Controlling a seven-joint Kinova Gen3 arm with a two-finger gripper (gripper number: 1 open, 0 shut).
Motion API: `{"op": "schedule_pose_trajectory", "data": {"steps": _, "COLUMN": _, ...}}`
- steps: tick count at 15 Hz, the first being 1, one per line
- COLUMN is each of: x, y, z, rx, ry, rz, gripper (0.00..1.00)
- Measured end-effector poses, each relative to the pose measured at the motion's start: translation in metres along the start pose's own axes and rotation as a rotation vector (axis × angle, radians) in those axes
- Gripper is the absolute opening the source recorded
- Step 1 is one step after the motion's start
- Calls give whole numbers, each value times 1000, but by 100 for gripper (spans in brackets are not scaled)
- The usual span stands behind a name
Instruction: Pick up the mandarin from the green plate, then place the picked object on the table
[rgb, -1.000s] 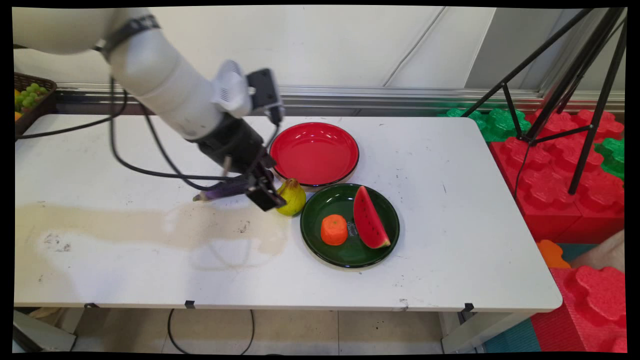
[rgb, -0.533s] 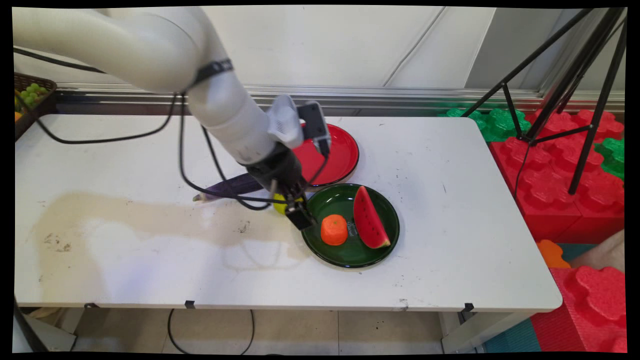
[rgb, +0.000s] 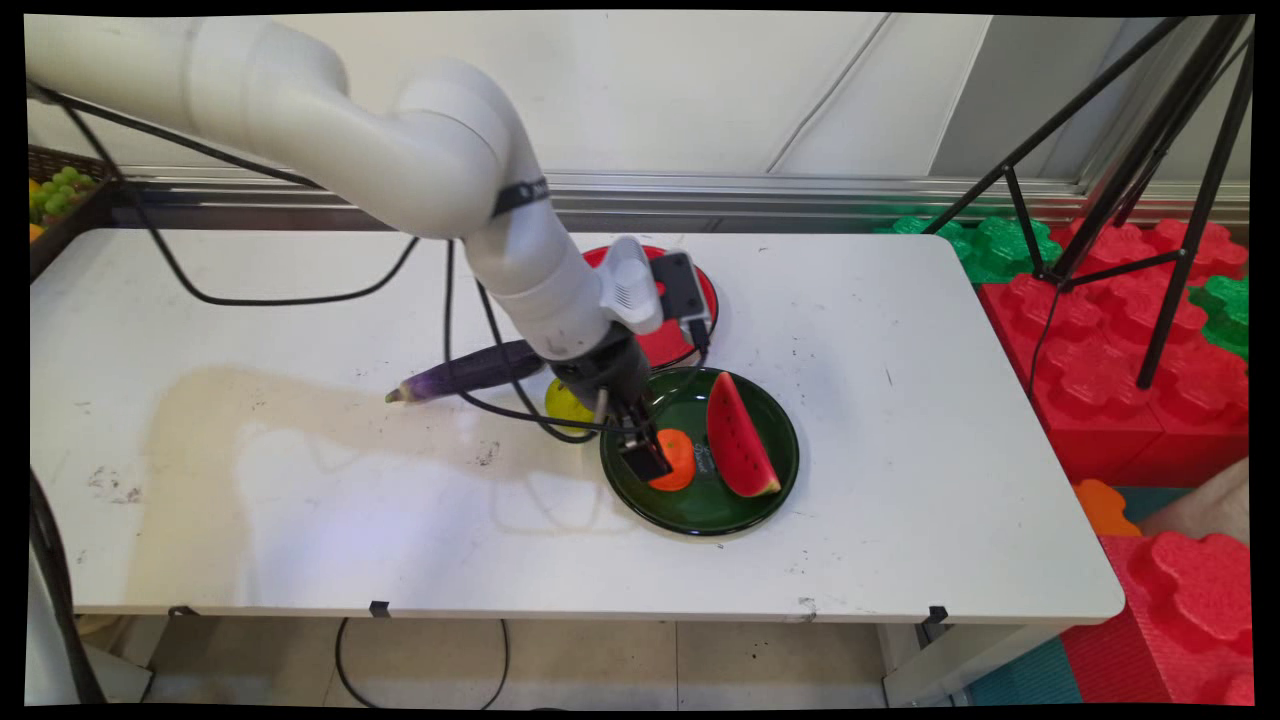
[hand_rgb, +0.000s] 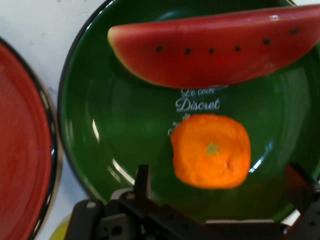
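Leftmost on the table lay a purple eggplant, then a yellow pear half hidden by my arm, with a red plate behind. Next, my gripper hung spread wide over the orange, one finger to each side, touching nothing. That orange sat in the green plate, just beside the watermelon slice. I judged it a light, firm, smooth-skinned toy fruit, best pinched across its widest middle, since it might roll or slip.
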Motion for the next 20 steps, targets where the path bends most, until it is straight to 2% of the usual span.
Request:
{"op": "schedule_pose_trajectory", "data": {"steps": 6, "x": 5, "y": -4, "z": 36, "rx": -34, "ry": -5, "rz": 11, "gripper": 100}}
{"op": "schedule_pose_trajectory", "data": {"steps": 11, "x": 5, "y": -3, "z": 48, "rx": -41, "ry": -10, "rz": 17, "gripper": 100}}
{"op": "schedule_pose_trajectory", "data": {"steps": 12, "x": 5, "y": -3, "z": 49, "rx": -40, "ry": -10, "rz": 14, "gripper": 0}}
{"op": "schedule_pose_trajectory", "data": {"steps": 20, "x": 4, "y": 0, "z": 31, "rx": 0, "ry": 9, "rz": 19, "gripper": 0}}
